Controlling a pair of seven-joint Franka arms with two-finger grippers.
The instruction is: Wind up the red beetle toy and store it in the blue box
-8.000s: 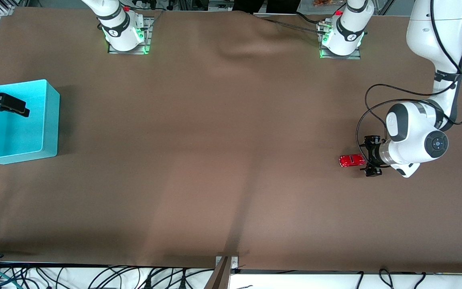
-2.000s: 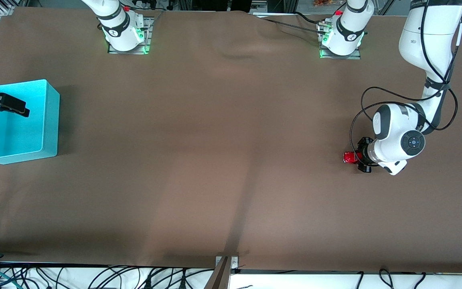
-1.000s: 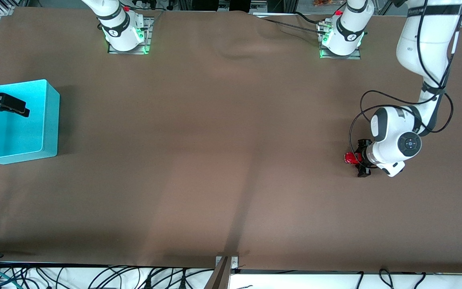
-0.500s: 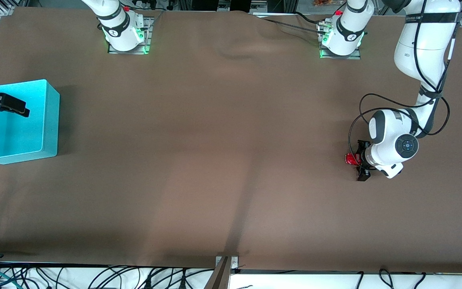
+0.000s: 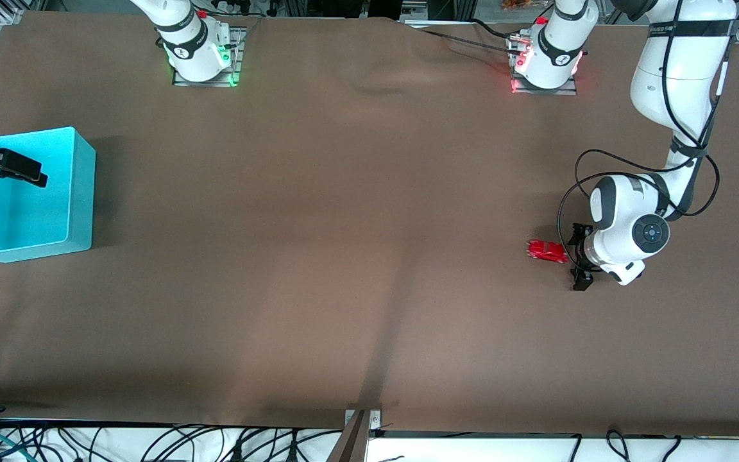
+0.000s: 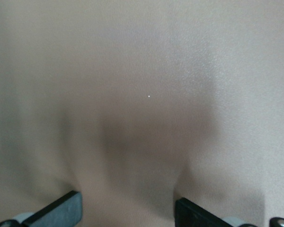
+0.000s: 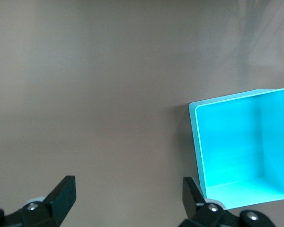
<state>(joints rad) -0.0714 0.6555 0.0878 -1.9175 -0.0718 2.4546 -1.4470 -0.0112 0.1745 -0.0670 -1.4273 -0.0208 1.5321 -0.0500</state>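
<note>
The red beetle toy (image 5: 547, 251) stands free on the brown table cloth, just clear of my left gripper (image 5: 578, 255) on the side toward the right arm's end. That gripper is low at the table, open and empty. The left wrist view shows only bare cloth between its fingers (image 6: 57, 210), and the toy is out of that view. The blue box (image 5: 81, 192) sits at the right arm's end of the table, empty. My right gripper (image 5: 29, 172) hangs over the box, open and empty. The right wrist view shows the box (image 7: 199, 151) beside that gripper (image 7: 128, 196).
The brown cloth (image 5: 344, 256) covers the whole table between toy and box. The left arm's base light (image 5: 523, 64) glows red, the right arm's (image 5: 231, 61) green. Cables lie along the table's near edge (image 5: 151, 443).
The toy has gone from between the left gripper's fingers and rolled a short way toward the right arm's end. The left arm's base light turned from green to red. The right arm has not moved.
</note>
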